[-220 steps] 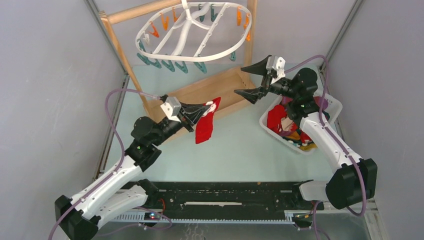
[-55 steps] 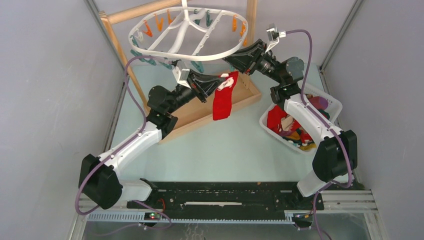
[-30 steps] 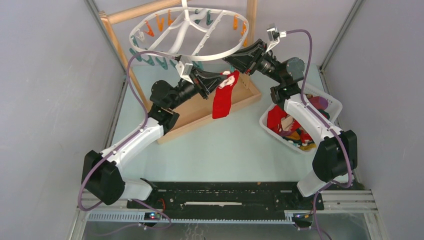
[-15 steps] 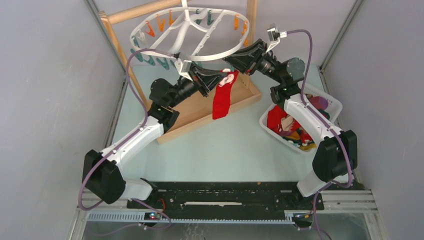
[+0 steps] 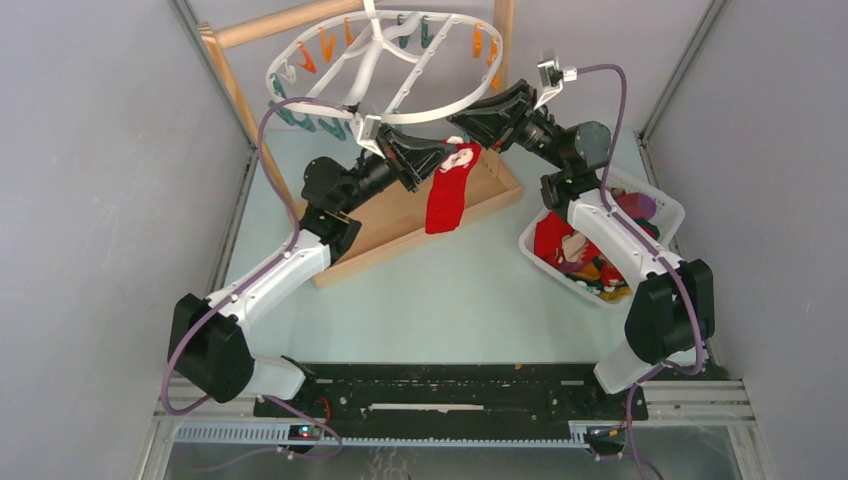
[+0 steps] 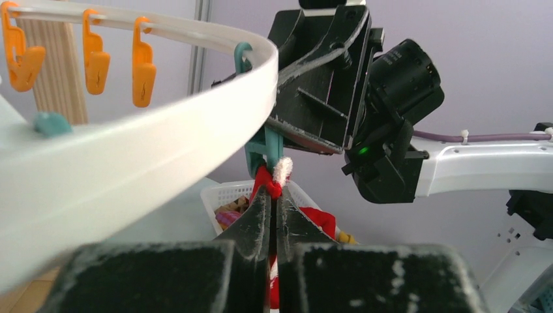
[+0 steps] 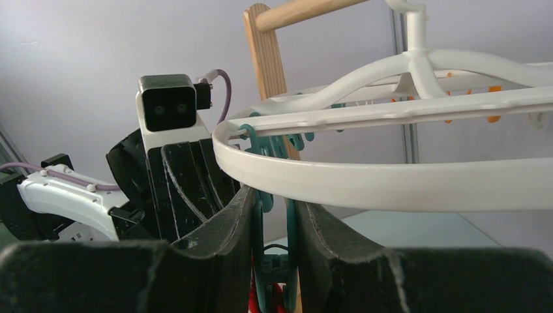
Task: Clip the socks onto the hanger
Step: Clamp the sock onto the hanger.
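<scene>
stand (image 5: 236, 95) back-left, its tray (image 5: 392, 228) on the table (image 5: 470, 300); hanger (image 5: 440, 108) up by the stand's top bar, orange pegs (image 6: 96, 62) along two stretches of rim, more teal ones (image 5: 300, 118) on the near-left rim. Left arm reaches up and right over the tray. Left gripper (image 6: 274, 199): jaws together, clamped on the white-trimmed cuff of the red sock (image 5: 443, 205). Sock hangs straight down from that grip, toe over the tray; can't tell whether it touches the wood. Cuff sits right under the near rim of the hanger, at the bottom end of one teal peg (image 6: 263, 149); whether the peg bites the fabric can't be told from the wrist view. Right gripper (image 7: 272, 202) comes in from the right, just below the rim: fingers partly closed, one each side of that teal peg and pressed on it. The two grippers nearly meet tip to tip at the peg. Far right: white basket (image 5: 672, 212) on the table beside the right arm, other socks (image 5: 556, 245) piled in it, red, yellow, purple
</scene>
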`<action>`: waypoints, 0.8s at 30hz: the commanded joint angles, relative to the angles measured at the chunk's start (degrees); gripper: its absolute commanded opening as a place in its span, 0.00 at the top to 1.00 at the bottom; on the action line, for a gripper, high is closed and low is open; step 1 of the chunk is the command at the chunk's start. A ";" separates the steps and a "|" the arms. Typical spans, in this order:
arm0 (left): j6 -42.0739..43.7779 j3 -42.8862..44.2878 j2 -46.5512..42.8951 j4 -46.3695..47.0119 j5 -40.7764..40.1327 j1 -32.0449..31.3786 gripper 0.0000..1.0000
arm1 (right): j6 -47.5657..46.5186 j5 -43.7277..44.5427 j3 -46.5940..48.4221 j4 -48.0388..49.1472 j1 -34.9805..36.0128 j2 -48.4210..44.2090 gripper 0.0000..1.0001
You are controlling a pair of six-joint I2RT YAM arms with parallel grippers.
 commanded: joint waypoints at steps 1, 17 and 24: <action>-3.05 4.02 -0.05 5.39 0.34 0.36 1.00 | -1.01 -2.21 -0.94 4.51 -0.09 -1.94 0.81; -6.15 3.35 1.01 10.49 -2.02 0.42 1.00 | 0.80 -2.79 -1.27 5.86 -0.52 -1.67 0.73; -6.26 2.31 1.83 10.37 -1.92 0.59 1.00 | 1.54 -2.99 -1.26 5.17 -1.17 -2.10 0.47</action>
